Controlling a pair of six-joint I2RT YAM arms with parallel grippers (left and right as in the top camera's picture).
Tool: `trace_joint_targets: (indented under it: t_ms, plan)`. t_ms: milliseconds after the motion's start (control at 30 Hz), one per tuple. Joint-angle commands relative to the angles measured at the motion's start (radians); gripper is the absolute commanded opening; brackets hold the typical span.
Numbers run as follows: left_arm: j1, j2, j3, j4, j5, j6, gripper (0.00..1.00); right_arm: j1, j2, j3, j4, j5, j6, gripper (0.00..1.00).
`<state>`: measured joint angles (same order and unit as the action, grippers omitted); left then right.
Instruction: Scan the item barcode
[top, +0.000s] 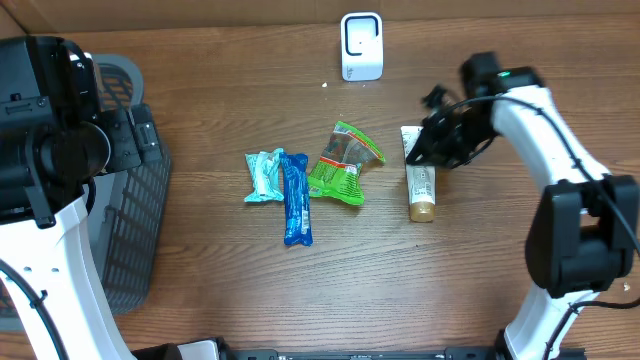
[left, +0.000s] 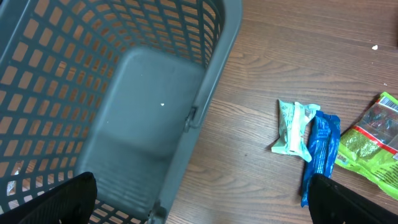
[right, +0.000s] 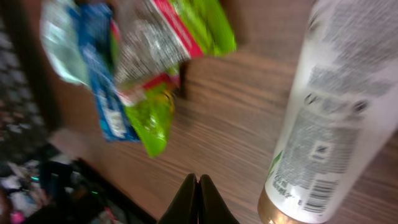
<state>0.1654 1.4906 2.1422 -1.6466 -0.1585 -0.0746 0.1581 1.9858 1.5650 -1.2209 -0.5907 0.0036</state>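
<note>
**Overhead:** A white plastic tube with a gold cap (top: 420, 185) lies on the wooden table (top: 220, 290), just right of a green foil snack bag (top: 342, 165). Its long axis runs away from the robot, with the cap toward the near edge and the flat crimped end toward the far edge. The right gripper (top: 415, 150) sits over the crimped end; contact cannot be told. A blue wrapped bar (top: 296, 200) and a pale teal packet (top: 264, 176) lie left of the bag, and a grey plastic mesh basket (top: 140, 230) stands well left of it. Only this view shows the white barcode scanner (top: 361, 45), beyond the bag.

**Left wrist:** The left gripper (left: 202, 202) hangs with its fingers spread wide and nothing between them. It best shows the basket's solid floor. The tube is out of frame.

**Right wrist:** The right gripper's fingers are pressed together around nothing, left of the tube. Only here is the printed barcode (right: 317, 193) legible, face up near the cap.
</note>
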Motion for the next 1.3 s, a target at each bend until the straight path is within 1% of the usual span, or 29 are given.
trace_joint_targets:
  t_ms: [0, 100, 200, 367, 567, 700, 833, 933, 1000, 1100, 1200, 1267]
  plan:
    - [0.005, 0.002, 0.018, 0.001, -0.006, 0.011, 1.0, 0.057, 0.007, -0.05, 0.016, 0.185, 0.081, 0.04]
    - [0.005, 0.002, 0.018, 0.001, -0.006, 0.011, 1.0, 0.089, 0.007, -0.121, 0.071, 0.244, 0.155, 0.04]
    - [0.005, 0.002, 0.018, 0.001, -0.006, 0.011, 1.0, 0.09, 0.007, -0.171, 0.106, 0.297, 0.207, 0.04]
    - [0.005, 0.002, 0.018, 0.001, -0.006, 0.011, 1.0, 0.085, 0.007, -0.238, 0.138, 0.35, 0.232, 0.04]
    - [0.005, 0.002, 0.018, 0.001, -0.006, 0.011, 1.0, 0.051, 0.007, -0.238, 0.144, 0.626, 0.323, 0.04]
    - [0.005, 0.002, 0.018, 0.001, -0.006, 0.011, 1.0, -0.01, 0.007, -0.238, 0.196, 0.808, 0.383, 0.04]
    - [0.005, 0.002, 0.018, 0.001, -0.006, 0.011, 1.0, -0.092, 0.007, -0.234, 0.28, 0.892, 0.388, 0.04]
    - [0.005, 0.002, 0.018, 0.001, -0.006, 0.011, 0.99, -0.156, 0.006, -0.216, 0.359, 0.879, 0.381, 0.04]
    - [0.005, 0.002, 0.018, 0.001, -0.006, 0.011, 1.0, -0.191, 0.006, -0.198, 0.401, 0.822, 0.355, 0.05]
    - [0.005, 0.002, 0.018, 0.001, -0.006, 0.011, 1.0, -0.23, 0.006, -0.163, 0.445, 0.651, 0.29, 0.2]
    - [0.005, 0.002, 0.018, 0.001, -0.006, 0.011, 1.0, -0.245, 0.006, -0.124, 0.448, 0.418, 0.241, 0.37]
    - [0.005, 0.002, 0.018, 0.001, -0.006, 0.011, 1.0, -0.244, 0.004, -0.095, 0.423, 0.277, 0.227, 0.43]
